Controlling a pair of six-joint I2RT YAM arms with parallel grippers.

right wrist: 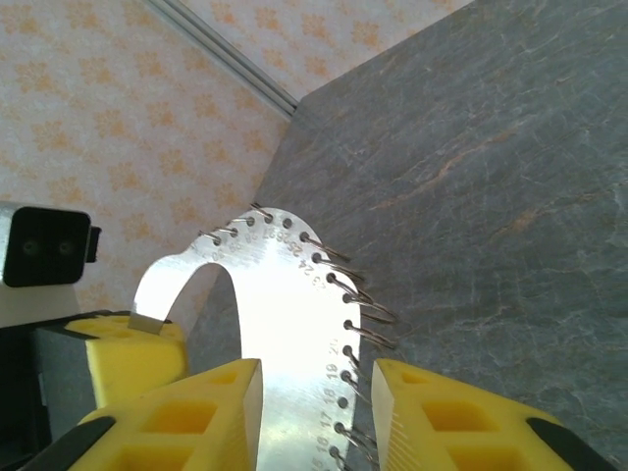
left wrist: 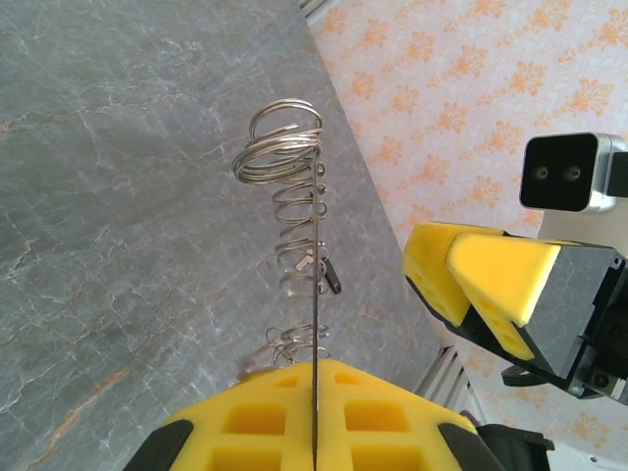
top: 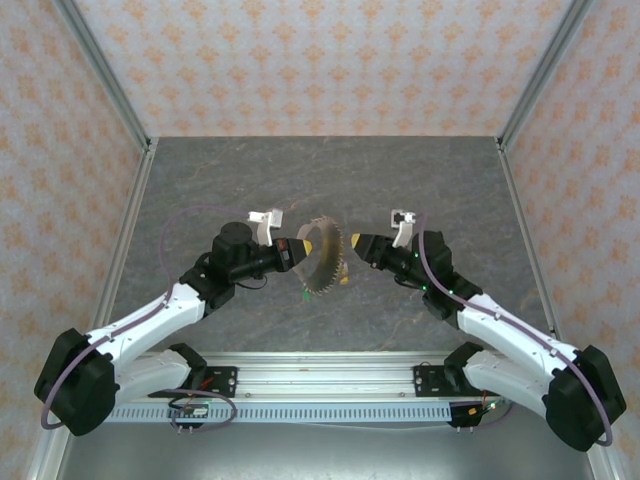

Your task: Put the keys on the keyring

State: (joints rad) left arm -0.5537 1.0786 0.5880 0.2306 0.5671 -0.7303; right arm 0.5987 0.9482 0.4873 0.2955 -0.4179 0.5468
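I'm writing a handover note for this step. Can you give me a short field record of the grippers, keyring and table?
left gripper: shut on keyring's end
right gripper: open, fingers astride keyring's other side
keyring: curved metal plate edged with small wire rings, held above table
green key: tiny, by keyring's lower end; hanging or lying, cannot tell
table: grey, marbled

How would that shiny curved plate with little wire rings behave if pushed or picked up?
Probably stiff: the keyring juts out flat though gripped at one end. Likely light, being very thin edge-on. Its wire rings might snag.
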